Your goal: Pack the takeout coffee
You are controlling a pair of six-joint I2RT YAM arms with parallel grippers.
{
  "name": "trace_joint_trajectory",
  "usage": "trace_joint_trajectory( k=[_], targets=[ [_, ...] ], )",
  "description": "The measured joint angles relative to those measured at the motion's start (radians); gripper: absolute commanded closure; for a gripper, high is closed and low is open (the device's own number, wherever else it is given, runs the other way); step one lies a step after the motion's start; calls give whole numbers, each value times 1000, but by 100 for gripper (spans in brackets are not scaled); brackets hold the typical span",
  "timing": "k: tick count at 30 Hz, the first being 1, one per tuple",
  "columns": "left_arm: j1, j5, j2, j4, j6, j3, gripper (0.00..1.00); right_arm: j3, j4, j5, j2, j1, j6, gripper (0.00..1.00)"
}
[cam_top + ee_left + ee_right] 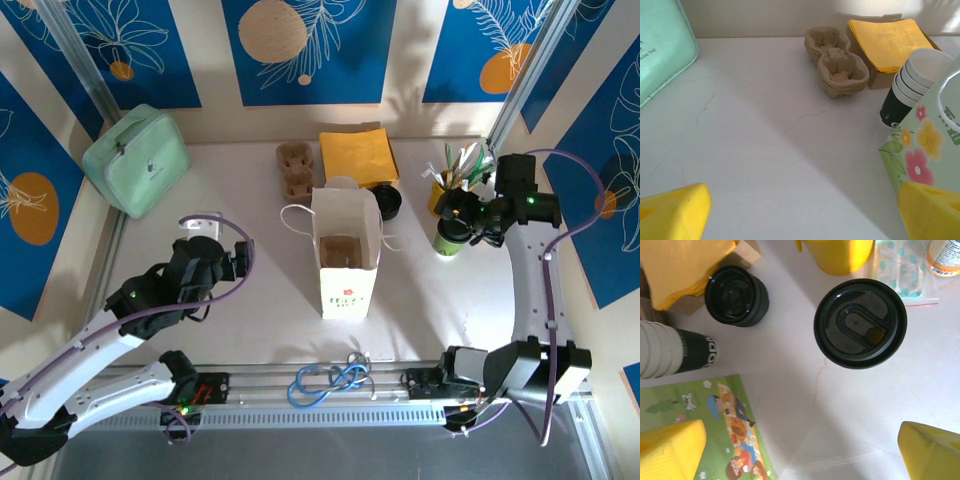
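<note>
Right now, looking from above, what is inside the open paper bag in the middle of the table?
What looks like a brown pulp cup carrier sits inside the paper bag, with one round well showing and no cup visible. The bag's walls hide the carrier's edges and anything beneath it.

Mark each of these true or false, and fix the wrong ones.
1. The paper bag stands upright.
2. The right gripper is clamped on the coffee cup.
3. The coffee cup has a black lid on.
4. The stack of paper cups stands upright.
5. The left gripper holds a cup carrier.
1. True. The paper bag stands upright mid-table, mouth open.
2. False. The right gripper is open, with its fingers wide apart and clear of the coffee cup.
3. True. A black lid covers it.
4. False. The stack of paper cups lies on its side by the bag.
5. False. The left gripper is open and empty; the cup carriers sit stacked on the table ahead of it.
</note>
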Motion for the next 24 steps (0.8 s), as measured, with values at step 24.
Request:
trace_joint_trajectory(
  k=[24],
  targets=[
    [2,95,-51,2,-39,-28,2,97,-12,217,318,68,-34,6]
  ],
)
